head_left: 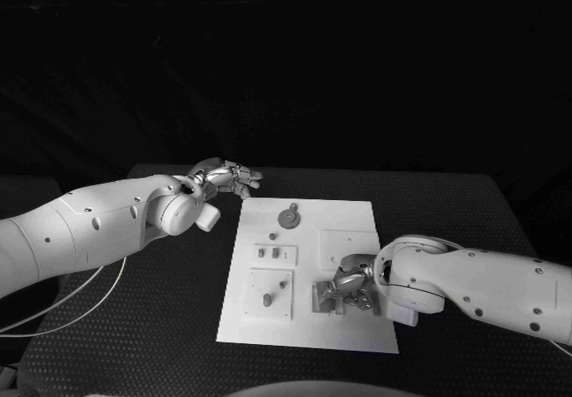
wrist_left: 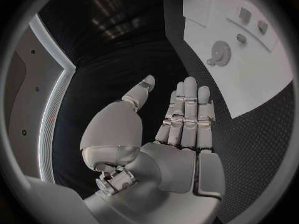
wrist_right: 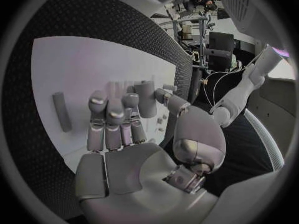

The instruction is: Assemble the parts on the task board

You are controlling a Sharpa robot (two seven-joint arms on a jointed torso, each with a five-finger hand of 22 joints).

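Right hand point(head_left: 345, 285): working over the near right part of the task board point(head_left: 358, 211), fingers reaching down onto it. In the right wrist view the fingers point(wrist_right: 112, 117) are curled and close together, with an upright cylindrical part point(wrist_right: 145, 98) standing at the fingertips, just beyond them. Whether the thumb is pinching that cylinder I cannot tell.

Left hand point(head_left: 224, 178): hovering off the board, past its far left corner, holding nothing. In the left wrist view the fingers point(wrist_left: 190, 119) are stretched flat side by side and the thumb is standing apart, so it is idling wide.

Parts near the right hand: a slim bar-shaped part point(wrist_right: 61, 112) is lying flat on the board well to the side of the fingers.

Parts away from both hands: 1 round disc part point(head_left: 288, 217) is sitting near the board's far edge, nearer the left hand than the right. 2 small blocks point(head_left: 274, 251) are sitting mid-board.

Step, as I judge it: the right hand seems to be working at the cylinder, though whether it is holding it I cannot tell.

Risk 1: fingertips nudging the cylinder could be tipping it over.

Risk 2: the board is lying unheld, so a sideways push may be sliding it.
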